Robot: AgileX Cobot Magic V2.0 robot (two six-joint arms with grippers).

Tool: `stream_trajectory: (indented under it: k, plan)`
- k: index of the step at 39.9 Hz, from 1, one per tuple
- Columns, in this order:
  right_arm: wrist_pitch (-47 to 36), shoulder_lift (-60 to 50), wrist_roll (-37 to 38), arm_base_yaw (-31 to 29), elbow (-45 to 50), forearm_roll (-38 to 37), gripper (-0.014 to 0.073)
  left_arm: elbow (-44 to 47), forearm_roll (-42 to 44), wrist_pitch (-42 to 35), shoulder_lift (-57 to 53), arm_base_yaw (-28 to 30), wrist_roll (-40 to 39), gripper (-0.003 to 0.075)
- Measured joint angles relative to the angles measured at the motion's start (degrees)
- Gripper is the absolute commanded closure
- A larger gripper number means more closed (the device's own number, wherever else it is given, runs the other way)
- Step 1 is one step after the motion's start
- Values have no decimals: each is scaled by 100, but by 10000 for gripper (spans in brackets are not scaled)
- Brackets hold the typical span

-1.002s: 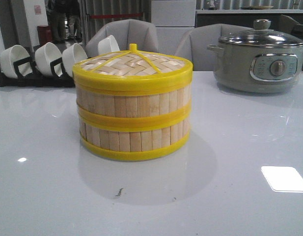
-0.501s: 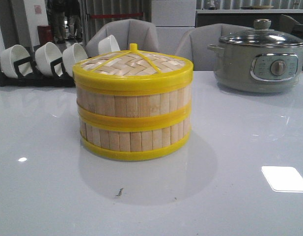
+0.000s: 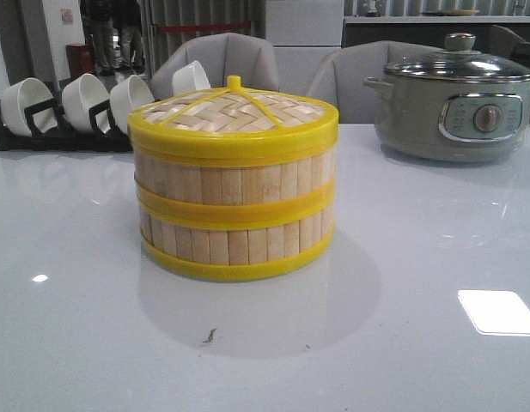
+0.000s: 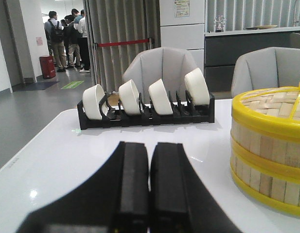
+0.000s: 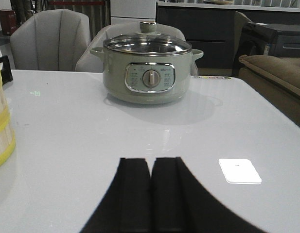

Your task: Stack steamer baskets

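Two baskets (image 3: 234,215) stand stacked under a lid (image 3: 233,114) on the table (image 3: 419,257); left claw (image 4: 149,165) and right claw (image 5: 150,180) closed, empty

I saw neither arm in the front view; only the wrist cameras showed my grippers. The left gripper (image 4: 149,187) had its two black fingers (image 4: 132,184) pressed together, only a thin seam between them, holding nothing. The right gripper (image 5: 150,194) was the same, fingers (image 5: 167,194) closed flat against each other and empty. Both sat low and level, pointing forward.
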Motion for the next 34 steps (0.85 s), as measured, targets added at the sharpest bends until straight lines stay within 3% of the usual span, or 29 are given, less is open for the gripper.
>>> stream_trajectory:
  k: [34]
  plan:
    - [13,0,-148,0,0,92,546,0,0,0,0,0,0,637]
